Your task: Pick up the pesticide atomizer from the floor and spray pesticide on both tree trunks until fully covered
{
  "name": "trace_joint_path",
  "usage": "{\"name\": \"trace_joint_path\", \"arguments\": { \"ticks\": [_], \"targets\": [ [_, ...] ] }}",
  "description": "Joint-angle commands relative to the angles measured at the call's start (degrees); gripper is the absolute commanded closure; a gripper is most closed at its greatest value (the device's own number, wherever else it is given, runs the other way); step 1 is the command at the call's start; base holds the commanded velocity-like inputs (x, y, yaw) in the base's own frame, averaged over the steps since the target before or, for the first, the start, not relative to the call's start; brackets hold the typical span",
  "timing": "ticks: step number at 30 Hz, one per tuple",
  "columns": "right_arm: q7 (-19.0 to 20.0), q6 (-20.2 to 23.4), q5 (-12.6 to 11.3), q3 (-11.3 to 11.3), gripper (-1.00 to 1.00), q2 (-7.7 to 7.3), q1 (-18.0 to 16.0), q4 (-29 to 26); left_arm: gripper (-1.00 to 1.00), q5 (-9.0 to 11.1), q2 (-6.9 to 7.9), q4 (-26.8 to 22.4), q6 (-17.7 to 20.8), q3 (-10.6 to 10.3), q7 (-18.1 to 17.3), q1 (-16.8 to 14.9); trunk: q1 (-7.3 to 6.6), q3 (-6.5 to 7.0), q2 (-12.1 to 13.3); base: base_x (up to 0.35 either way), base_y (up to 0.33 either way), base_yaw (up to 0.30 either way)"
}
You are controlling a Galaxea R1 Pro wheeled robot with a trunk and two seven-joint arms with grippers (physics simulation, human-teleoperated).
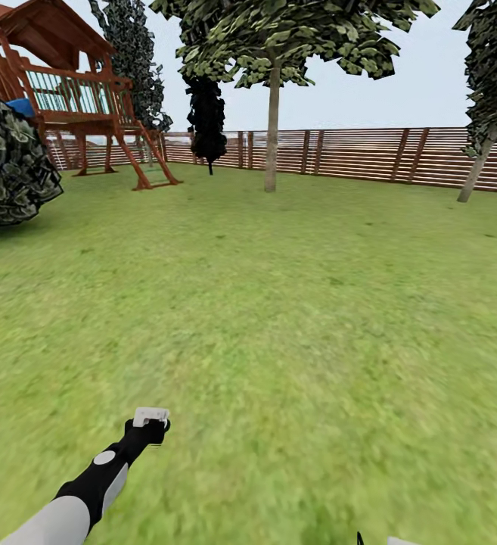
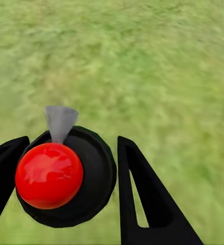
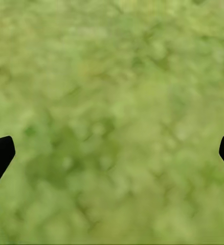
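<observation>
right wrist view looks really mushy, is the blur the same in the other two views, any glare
Right wrist view: grass smeared all over. Left wrist view: grass soft, but the pesticide atomizer is crisp, with white glare on its red ball. Head view: near lawn blurred, fence and tree trunk sharper.

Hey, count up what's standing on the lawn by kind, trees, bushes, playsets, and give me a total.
Bare-trunk trees: 2
Dark thin-stemmed trees: 2
Bush: 1
Playset: 1
Total: 6
</observation>
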Motion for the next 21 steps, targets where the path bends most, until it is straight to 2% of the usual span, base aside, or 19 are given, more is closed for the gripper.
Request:
{"name": "trace_joint_path", "arguments": {
  "ticks": [1,8,21],
  "targets": [
    [0.0,0.0,0.0,0.0,-1.00,0.00,0.0,0.0,1.00,0.0,0.00,0.0,0.0,0.0,0.1,0.0,0.00,0.00,0.0,0.339,0.000,0.000],
    [0.0,0.0,0.0,0.0,-1.00,0.00,0.0,0.0,1.00,-0.4,-0.45,0.2,0.1,-0.2,-0.1,0.0,0.00,0.00,0.0,0.339,0.000,0.000],
    [0.0,0.0,0.0,0.0,-1.00,0.00,0.0,0.0,1.00,-0.1,-0.17,0.2,0.1,-0.1,-0.1,0.0,0.00,0.00,0.0,0.339,0.000,0.000]
  ]
}}
